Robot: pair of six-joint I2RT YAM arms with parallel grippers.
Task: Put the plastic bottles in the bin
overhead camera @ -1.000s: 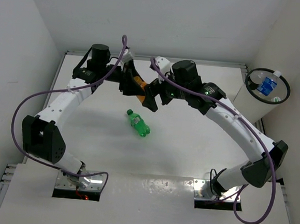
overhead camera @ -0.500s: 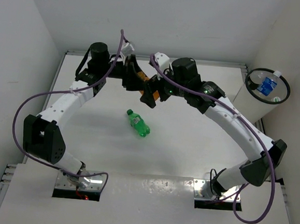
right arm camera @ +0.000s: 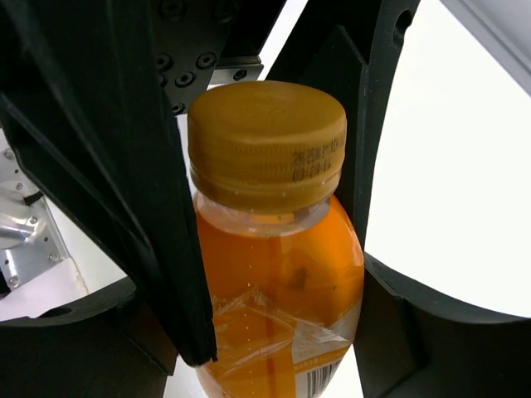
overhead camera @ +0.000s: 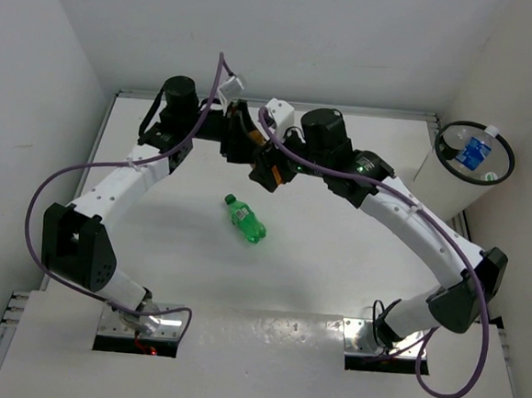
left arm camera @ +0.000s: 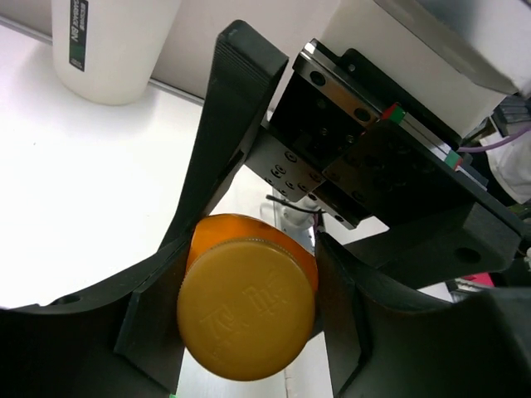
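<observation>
We see L gripper [overhead camera: 239,137] & R gripper [overhead camera: 267,164] meet at far centre of table [overhead camera: 335,260], both jaw pairs pinching orange bottle [right arm camera: 274,274]. Green bottle [overhead camera: 244,218] lies mid-table; bin [overhead camera: 503,172] far R.

The right gripper [overhead camera: 264,167] has moved in, its jaws narrowing around the orange bottle [right arm camera: 278,274].

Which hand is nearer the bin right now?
Right, only slightly. Both hands meet at the orange bottle; the right hand is on the side toward the bin, the left hand on the side away from it.
</observation>
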